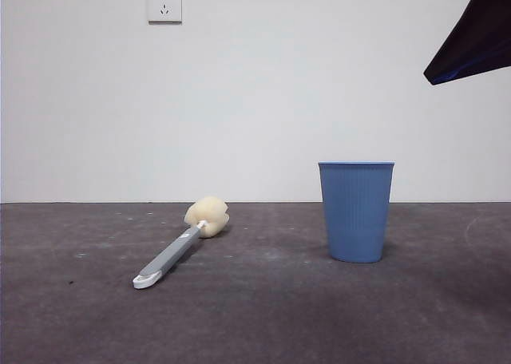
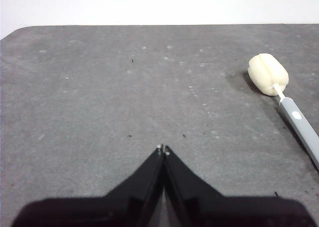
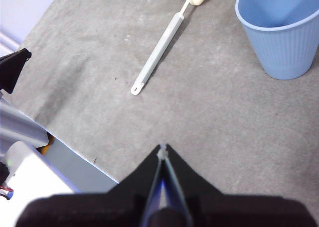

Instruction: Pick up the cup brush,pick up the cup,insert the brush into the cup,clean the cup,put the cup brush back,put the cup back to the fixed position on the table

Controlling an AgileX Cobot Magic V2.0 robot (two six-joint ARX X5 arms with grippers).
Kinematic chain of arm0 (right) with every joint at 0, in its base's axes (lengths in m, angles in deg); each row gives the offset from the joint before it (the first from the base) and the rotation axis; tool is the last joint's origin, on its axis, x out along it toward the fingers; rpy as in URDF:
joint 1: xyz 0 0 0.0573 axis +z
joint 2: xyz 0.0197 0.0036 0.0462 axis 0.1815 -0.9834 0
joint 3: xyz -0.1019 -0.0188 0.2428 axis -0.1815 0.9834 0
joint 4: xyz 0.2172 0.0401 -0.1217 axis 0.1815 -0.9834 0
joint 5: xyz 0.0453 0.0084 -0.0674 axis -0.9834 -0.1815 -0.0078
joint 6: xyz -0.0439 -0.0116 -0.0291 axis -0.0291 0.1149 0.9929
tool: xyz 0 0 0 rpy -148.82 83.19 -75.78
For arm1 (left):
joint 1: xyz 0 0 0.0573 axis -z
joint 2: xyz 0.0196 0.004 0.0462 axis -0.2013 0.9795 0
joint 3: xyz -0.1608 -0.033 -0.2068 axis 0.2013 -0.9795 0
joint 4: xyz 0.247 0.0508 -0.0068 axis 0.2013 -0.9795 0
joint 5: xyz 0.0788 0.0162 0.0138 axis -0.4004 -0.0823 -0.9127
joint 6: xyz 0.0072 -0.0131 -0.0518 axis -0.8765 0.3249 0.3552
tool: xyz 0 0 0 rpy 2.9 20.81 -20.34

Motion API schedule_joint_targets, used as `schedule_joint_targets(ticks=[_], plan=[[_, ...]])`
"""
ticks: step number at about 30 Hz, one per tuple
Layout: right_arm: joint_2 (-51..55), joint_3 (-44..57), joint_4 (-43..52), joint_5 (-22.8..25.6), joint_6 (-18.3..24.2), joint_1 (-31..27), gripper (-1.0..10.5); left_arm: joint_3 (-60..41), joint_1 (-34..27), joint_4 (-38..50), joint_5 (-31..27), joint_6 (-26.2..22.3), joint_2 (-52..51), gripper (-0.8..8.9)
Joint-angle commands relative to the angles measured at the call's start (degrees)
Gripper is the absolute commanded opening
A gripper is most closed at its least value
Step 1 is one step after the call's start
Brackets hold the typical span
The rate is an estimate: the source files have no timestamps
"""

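On the table [image 1: 255,324] in the front view, the cup brush [image 1: 180,248] lies flat at left with its sponge head far and its white looped tip near and further left, so the long axis runs diagonally from near-left to far-right. The cup [image 1: 356,211] stands upright to its right, well apart, mouth up. One dark arm tip shows at the top right corner; nothing is being held. Left wrist view: left gripper [image 2: 163,150] has its jaws pressed together, empty, above bare table [image 2: 99,97]; the brush [image 2: 281,95] sits off to one side, sponge end closer to the frame centre than the handle, which runs out of frame. Right wrist view: right gripper [image 3: 162,149] also has its jaws together and empty; most of the brush [image 3: 158,52] is in sight ahead, looped tip toward the gripper, sponge away, with the cup [image 3: 279,35] beside it. Judgement: the job is done, brush and cup put back. Which arm is nearer the brush I cannot tell for sure.
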Motion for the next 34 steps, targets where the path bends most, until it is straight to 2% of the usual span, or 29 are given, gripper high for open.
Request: schedule_joint_targets(ticks=[1, 13, 14, 16, 19, 21, 25, 30, 34], plan=[[0.0, -0.3, 0.3, 0.2, -0.3, 0.1, 0.0, -0.7, -0.2, -0.1, 0.2, 0.5, -0.2, -0.03], [0.0, -0.3, 0.2, 0.2, -0.3, 0.1, 0.0, -0.7, -0.2, -0.1, 0.2, 0.5, -0.2, -0.02], [0.0, -0.3, 0.3, 0.4, 1.3, 0.1, 0.0, -0.7, -0.2, -0.1, 0.2, 0.5, -0.2, -0.02], [0.9, -0.3, 0.3, 3.2, 4.2, 0.0, 0.0, -0.7, -0.2, -0.1, 0.2, 0.5, -0.2, -0.02], [3.1, -0.2, 0.3, 10.3, 8.3, -1.6, 0.0, -0.7, -0.2, -0.1, 0.2, 0.5, -0.2, -0.02], [5.1, 0.2, 0.5, 10.6, 11.0, -4.0, 0.0, -0.7, -0.2, -0.1, 0.2, 0.5, -0.2, -0.03], [11.0, 4.3, 4.1, 10.4, 12.9, -11.2, 0.0, -0.7, -0.2, -0.1, 0.2, 0.5, -0.2, -0.02], [20.2, 15.3, 16.0, 10.3, 13.3, -19.2, 0.0, -0.7, -0.2, -0.1, 0.2, 0.5, -0.2, -0.02], [27.5, 23.4, 21.3, 10.4, 13.4, -23.4, 0.0, -0.7, -0.2, -0.1, 0.2, 0.5, -0.2, -0.02]])
